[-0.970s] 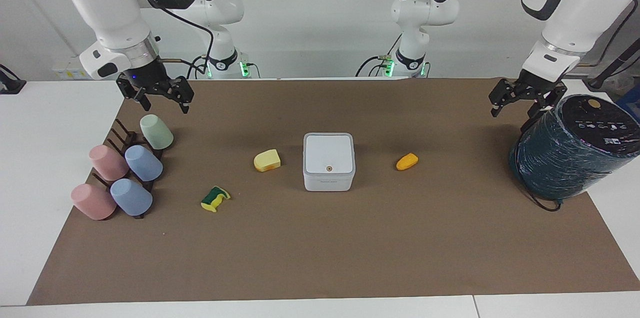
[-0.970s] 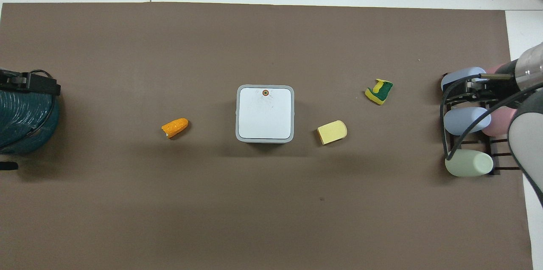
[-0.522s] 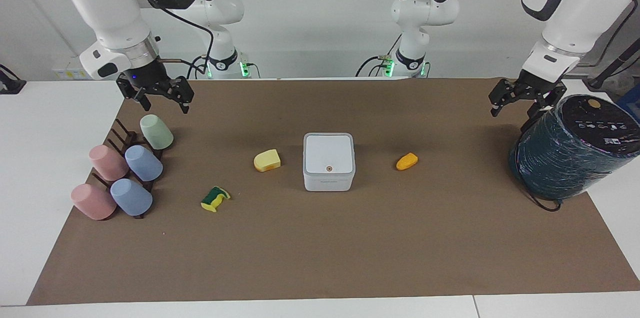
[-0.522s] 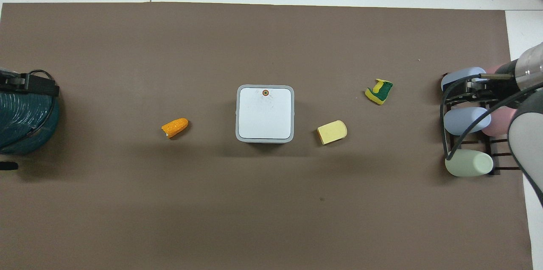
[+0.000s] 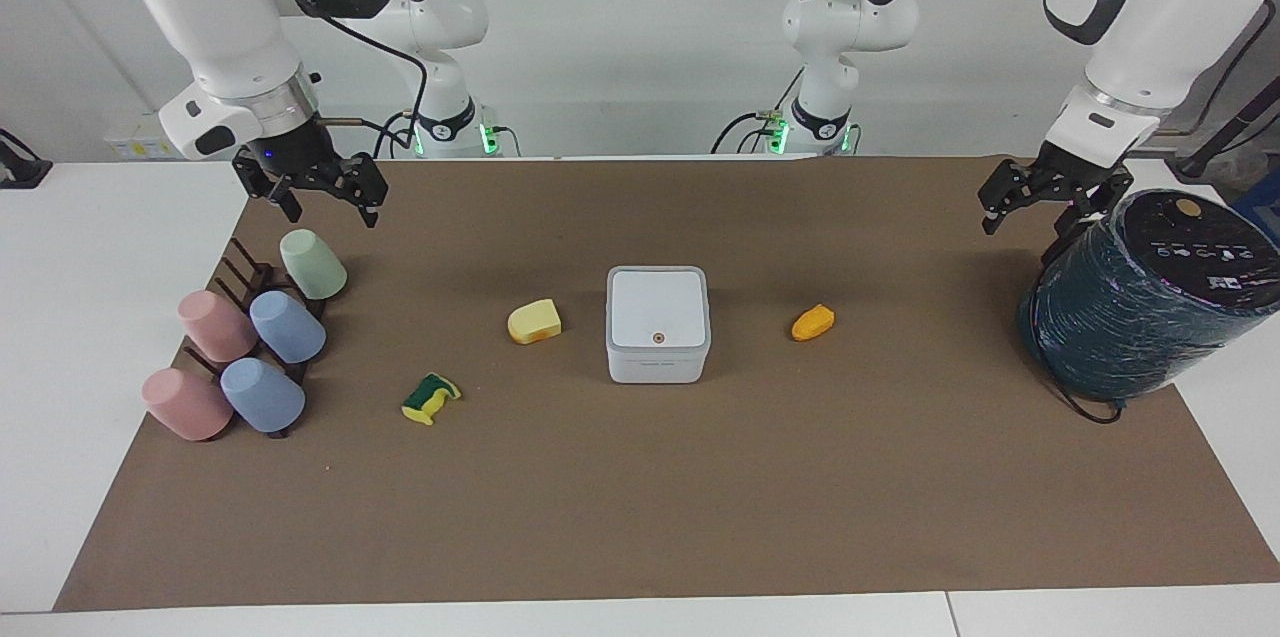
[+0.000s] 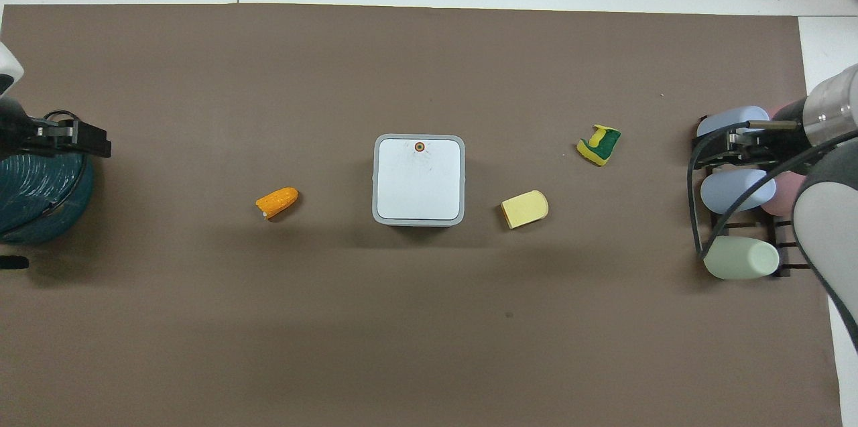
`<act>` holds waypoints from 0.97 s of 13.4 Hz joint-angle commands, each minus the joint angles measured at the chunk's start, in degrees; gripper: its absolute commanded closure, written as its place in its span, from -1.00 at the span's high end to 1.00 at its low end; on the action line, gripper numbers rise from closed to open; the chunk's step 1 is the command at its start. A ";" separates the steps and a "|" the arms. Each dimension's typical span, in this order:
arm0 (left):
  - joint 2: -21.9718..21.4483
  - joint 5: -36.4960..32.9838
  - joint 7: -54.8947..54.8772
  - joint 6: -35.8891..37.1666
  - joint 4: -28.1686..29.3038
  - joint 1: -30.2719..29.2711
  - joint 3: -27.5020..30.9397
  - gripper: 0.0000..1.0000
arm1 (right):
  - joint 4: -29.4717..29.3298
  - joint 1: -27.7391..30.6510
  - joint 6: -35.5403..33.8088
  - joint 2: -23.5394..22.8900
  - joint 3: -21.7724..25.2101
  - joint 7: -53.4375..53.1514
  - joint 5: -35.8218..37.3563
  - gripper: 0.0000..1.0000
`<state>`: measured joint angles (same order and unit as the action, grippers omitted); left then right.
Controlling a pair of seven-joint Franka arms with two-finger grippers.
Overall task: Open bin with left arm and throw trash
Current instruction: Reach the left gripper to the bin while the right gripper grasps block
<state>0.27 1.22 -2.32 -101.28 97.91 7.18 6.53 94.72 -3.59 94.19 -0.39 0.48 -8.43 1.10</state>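
While its hinged lid lies shut, the small white square plastic bin (image 5: 657, 323) (image 6: 419, 179) with rounded corners is seen at the middle of the brown paper mat (image 5: 640, 507) (image 6: 429, 346), the tiny orange dot on the lid at the edge farther from the robots. Three soft pieces of trash are scattered round it on the mat, none touching it. The pale yellow foam wedge (image 5: 534, 322) (image 6: 524, 208) is placed near the bin toward the right arm's end of the table. The green-and-yellow sponge bit (image 5: 431, 398) (image 6: 598, 144) is found farther from the robots than the wedge and closer to that same end. The orange lump (image 5: 812, 323) (image 6: 276, 200) is set beside the bin toward the left arm's end.

At the right arm's end, five pastel plastic cups (image 5: 243, 347) (image 6: 736, 192) are held on their sides on a dark rack (image 5: 247, 275). At the left arm's end, a big dark teal wrapped cylinder (image 5: 1140, 302) (image 6: 37, 196) is stood on the mat's edge.

The left gripper (image 5: 1030, 207) (image 6: 70, 137) is held in the air just beside the cylinder's top, its fingers spread apart with nothing between them. The right gripper (image 5: 325, 199) (image 6: 737, 143) is raised over the cups, its fingers likewise parted and bare.
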 commanded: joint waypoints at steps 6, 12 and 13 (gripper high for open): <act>-2.30 -0.61 16.62 -2.43 4.39 8.10 0.24 -0.51 | 16.18 -6.25 18.64 0.93 -0.21 -15.79 -1.45 1.00; -1.77 4.14 38.66 -12.78 8.95 15.30 0.24 -1.00 | 20.31 -10.65 28.13 -5.66 -0.21 -31.88 -1.45 1.00; -1.25 4.14 42.19 -15.07 9.57 16.62 0.24 -1.00 | 22.24 -11.52 31.20 -6.28 -0.21 -34.43 -1.45 1.00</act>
<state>-0.07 4.60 33.29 -111.64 104.24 20.92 6.03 113.92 -14.32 120.75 -5.75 0.11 -38.52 0.70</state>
